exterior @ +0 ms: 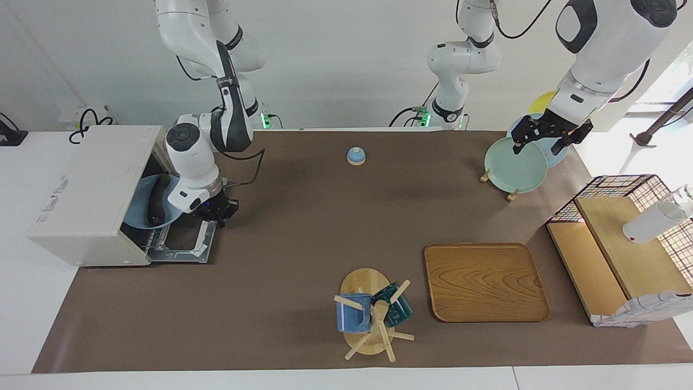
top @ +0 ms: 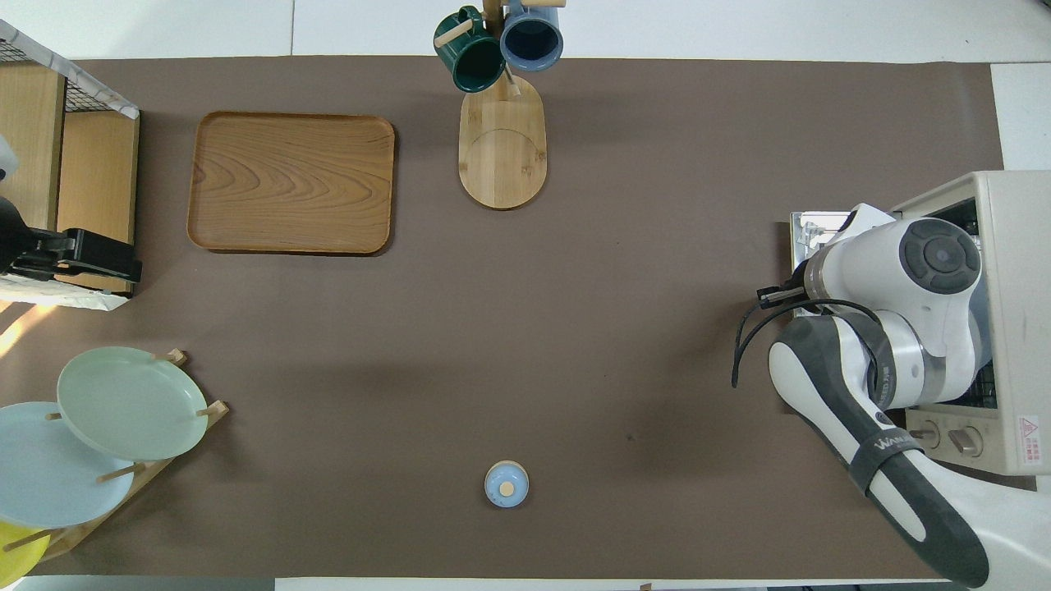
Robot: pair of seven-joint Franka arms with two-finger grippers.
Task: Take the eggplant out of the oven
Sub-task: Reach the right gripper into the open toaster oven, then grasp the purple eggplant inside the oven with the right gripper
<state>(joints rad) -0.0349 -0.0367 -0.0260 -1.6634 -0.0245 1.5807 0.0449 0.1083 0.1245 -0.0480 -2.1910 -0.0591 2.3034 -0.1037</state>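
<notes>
The cream-white oven point(exterior: 92, 184) stands at the right arm's end of the table, with its door point(exterior: 181, 244) folded down flat. It also shows in the overhead view point(top: 1014, 271). The dark eggplant point(exterior: 157, 201) lies on a blue plate point(exterior: 138, 211) on the rack in the oven's mouth. My right gripper point(exterior: 219, 211) is low at the open door's outer edge, well short of the plate. In the overhead view the right arm hides the eggplant. My left gripper point(exterior: 547, 142) is open and empty high up between the plate rack and the wooden shelf.
A blue bell point(exterior: 355, 156) sits mid-table near the robots. A wooden tray point(exterior: 484, 281) and a mug tree point(exterior: 371, 314) with two mugs lie farther out. A rack of plates point(exterior: 514, 165) and a wire-sided wooden shelf point(exterior: 622, 244) stand at the left arm's end.
</notes>
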